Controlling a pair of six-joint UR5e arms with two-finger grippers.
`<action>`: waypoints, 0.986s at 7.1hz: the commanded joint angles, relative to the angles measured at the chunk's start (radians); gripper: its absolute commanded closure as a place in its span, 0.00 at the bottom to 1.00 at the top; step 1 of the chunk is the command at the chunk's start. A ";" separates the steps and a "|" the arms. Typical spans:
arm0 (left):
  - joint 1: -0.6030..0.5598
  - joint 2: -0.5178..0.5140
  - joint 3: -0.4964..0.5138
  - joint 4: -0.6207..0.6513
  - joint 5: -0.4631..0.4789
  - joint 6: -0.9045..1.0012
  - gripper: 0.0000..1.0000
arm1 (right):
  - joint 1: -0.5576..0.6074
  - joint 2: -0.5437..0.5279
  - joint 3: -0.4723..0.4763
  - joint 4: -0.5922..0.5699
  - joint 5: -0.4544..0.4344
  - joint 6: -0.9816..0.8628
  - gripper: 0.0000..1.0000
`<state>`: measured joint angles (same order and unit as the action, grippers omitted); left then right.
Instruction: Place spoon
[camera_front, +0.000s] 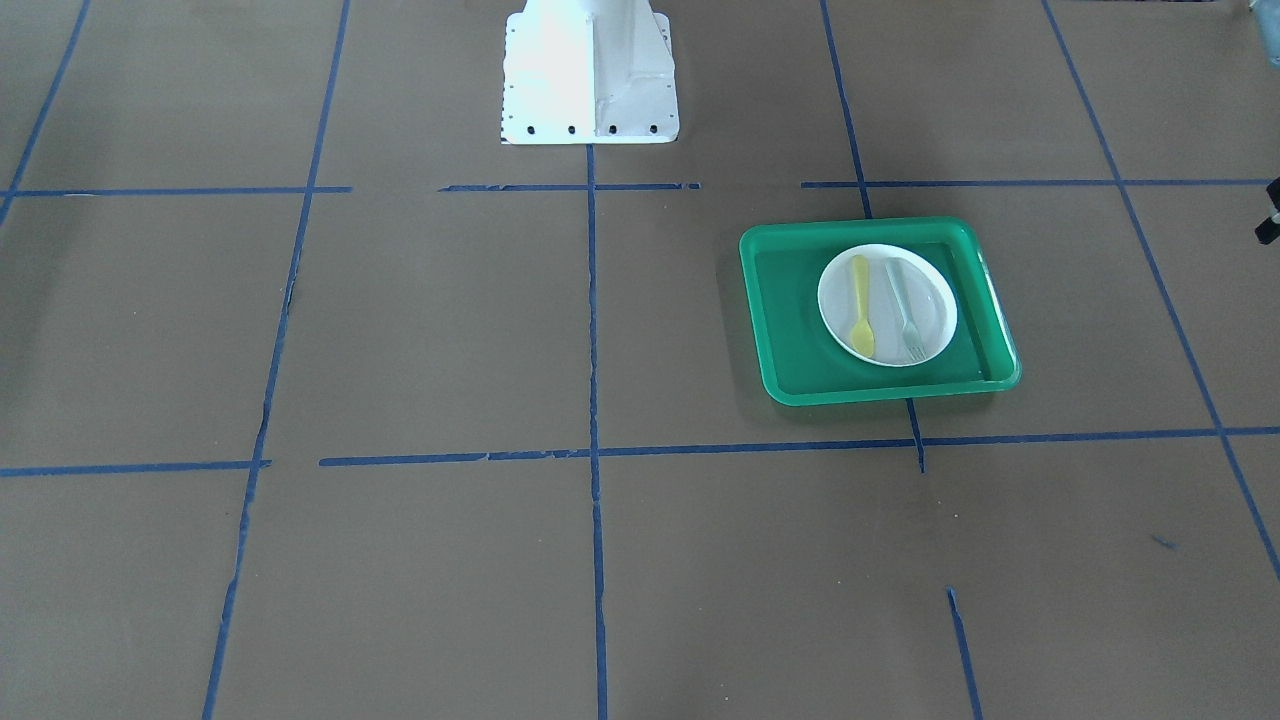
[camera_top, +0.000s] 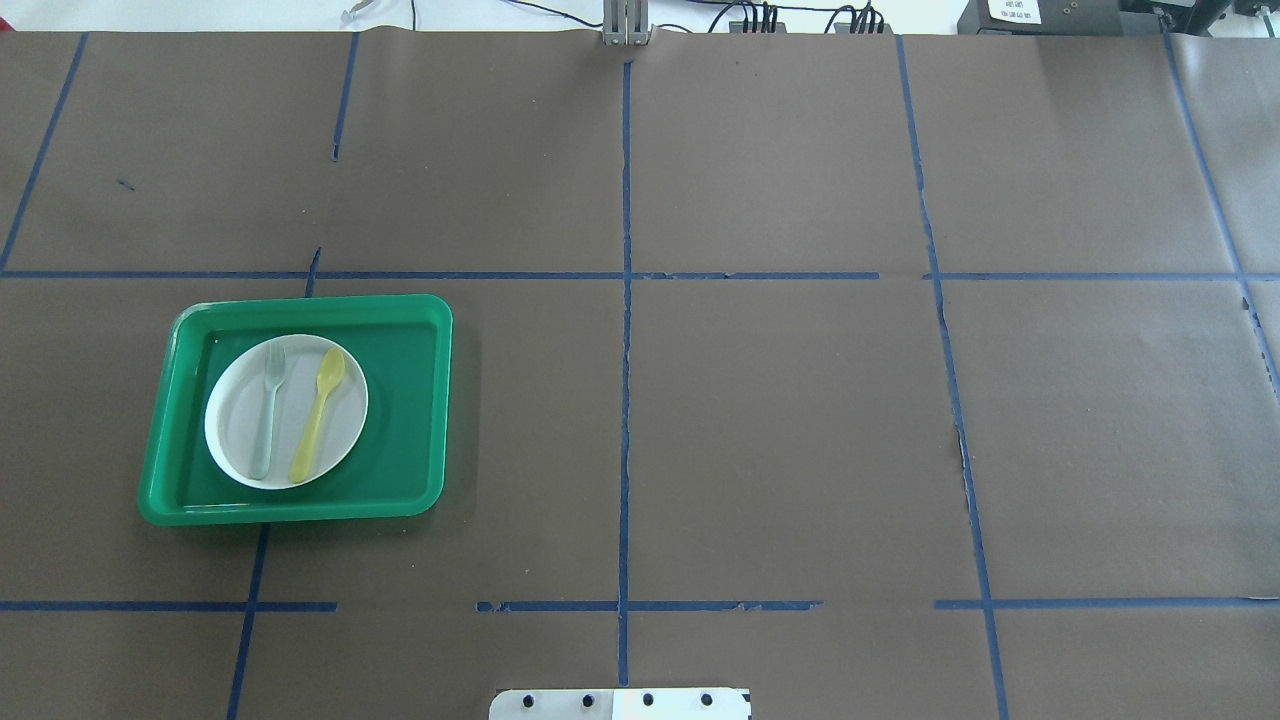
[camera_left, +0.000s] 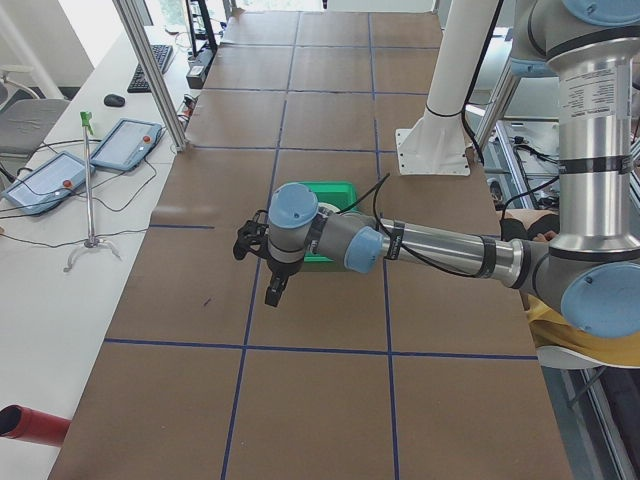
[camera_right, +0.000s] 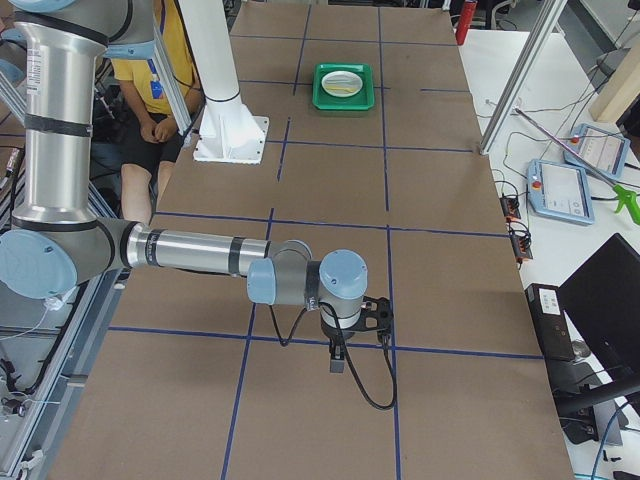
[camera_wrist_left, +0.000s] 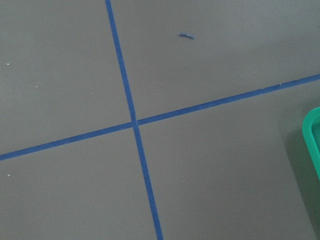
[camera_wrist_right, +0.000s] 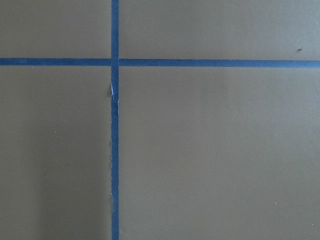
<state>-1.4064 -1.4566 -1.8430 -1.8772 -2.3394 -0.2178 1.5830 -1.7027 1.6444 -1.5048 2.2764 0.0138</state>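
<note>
The yellow spoon (camera_front: 861, 310) lies on the white plate (camera_front: 935, 300), bowl away from the robot base, beside a pale grey-green fork (camera_front: 905, 310). The plate sits in the green tray (camera_front: 790, 330). In the overhead view the spoon (camera_top: 318, 415) lies right of the fork (camera_top: 268, 415) on the plate (camera_top: 235, 420) in the tray (camera_top: 400, 400). My left gripper (camera_left: 262, 265) hovers over bare table short of the tray (camera_left: 335, 190); it is open. My right gripper (camera_right: 345, 345) hangs far from the tray (camera_right: 344, 85); it is open.
Brown paper with blue tape lines covers the table. The white robot base (camera_front: 590, 70) stands at the table's middle edge. The left wrist view shows only a tray corner (camera_wrist_left: 312, 145). A seated person (camera_right: 165, 75) is behind the base.
</note>
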 joint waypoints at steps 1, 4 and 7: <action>0.267 -0.025 -0.001 -0.254 0.159 -0.403 0.00 | 0.000 0.000 0.000 0.000 0.000 0.000 0.00; 0.589 -0.184 0.016 -0.260 0.343 -0.749 0.00 | 0.000 0.000 0.000 0.002 0.000 0.000 0.00; 0.719 -0.251 0.065 -0.257 0.462 -0.824 0.15 | 0.000 0.000 0.000 0.000 0.000 -0.002 0.00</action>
<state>-0.7357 -1.6857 -1.7912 -2.1350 -1.9170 -1.0165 1.5831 -1.7027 1.6444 -1.5047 2.2764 0.0135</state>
